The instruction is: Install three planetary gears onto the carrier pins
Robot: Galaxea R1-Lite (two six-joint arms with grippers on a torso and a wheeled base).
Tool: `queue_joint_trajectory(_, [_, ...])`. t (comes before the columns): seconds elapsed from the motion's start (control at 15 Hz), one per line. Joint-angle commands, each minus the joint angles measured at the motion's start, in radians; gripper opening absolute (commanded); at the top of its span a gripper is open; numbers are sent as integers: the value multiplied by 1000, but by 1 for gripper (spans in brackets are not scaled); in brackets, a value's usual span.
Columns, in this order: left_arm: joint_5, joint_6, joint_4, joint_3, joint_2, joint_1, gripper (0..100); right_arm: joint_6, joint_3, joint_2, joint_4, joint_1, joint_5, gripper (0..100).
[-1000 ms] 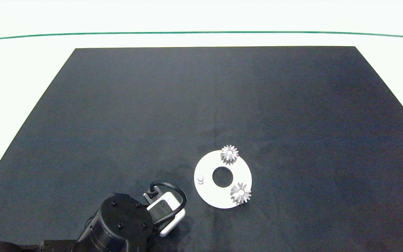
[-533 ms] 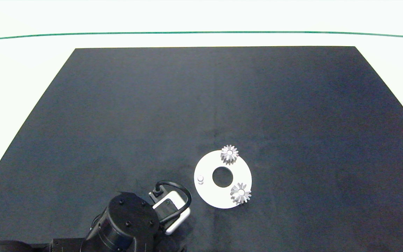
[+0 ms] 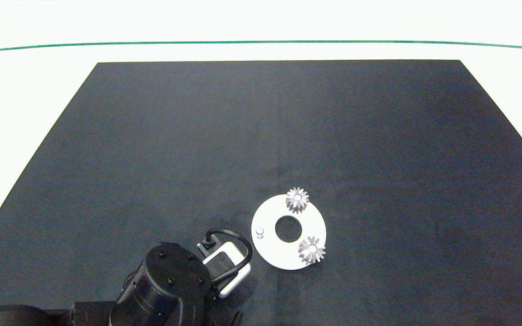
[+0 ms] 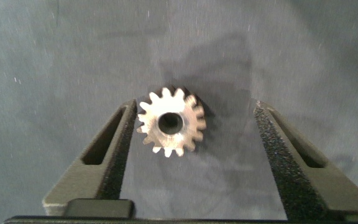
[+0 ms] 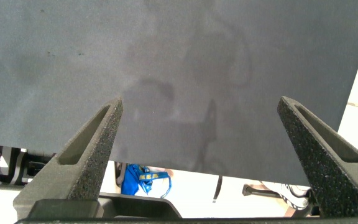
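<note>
Three small silver metal toothed gears in all, each with a round centre hole and short blunt teeth. Two seated on the flat white disc with the large round centre hole: one gear on the pin at the disc's far edge, the other gear on the pin at its near right edge. One short white-grey cylindrical peg standing bare and upright on the disc's left side. Third gear lying flat on the dark, faintly fuzzy mat, bright and sharply cut, hole facing up, shown only by the left wrist camera.

Left gripper poised over that third gear, its two grey fingers spread wide, black foam-like pads facing inward; gear close beside one pad, well apart from the other, whether touching cannot be told. Left arm itself a bulky black cylinder with a white camera block and a looped black cable, sitting at the mat's near edge, just left of the white disc.

Right gripper likewise spread wide, clasping nothing, hanging above a bare stretch of the same dark mat near its edge, out of the head camera's sight.
</note>
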Motion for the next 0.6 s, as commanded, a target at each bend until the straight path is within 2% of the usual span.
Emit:
queue_joint_trajectory(0.07, [3, 4, -1, -13, 17, 0, 68, 0, 2, -6, 3, 0, -3, 100])
queue_joint_trajectory(0.6, [1, 18, 7, 1, 3, -2, 51, 0, -1, -20, 3, 0, -3, 100])
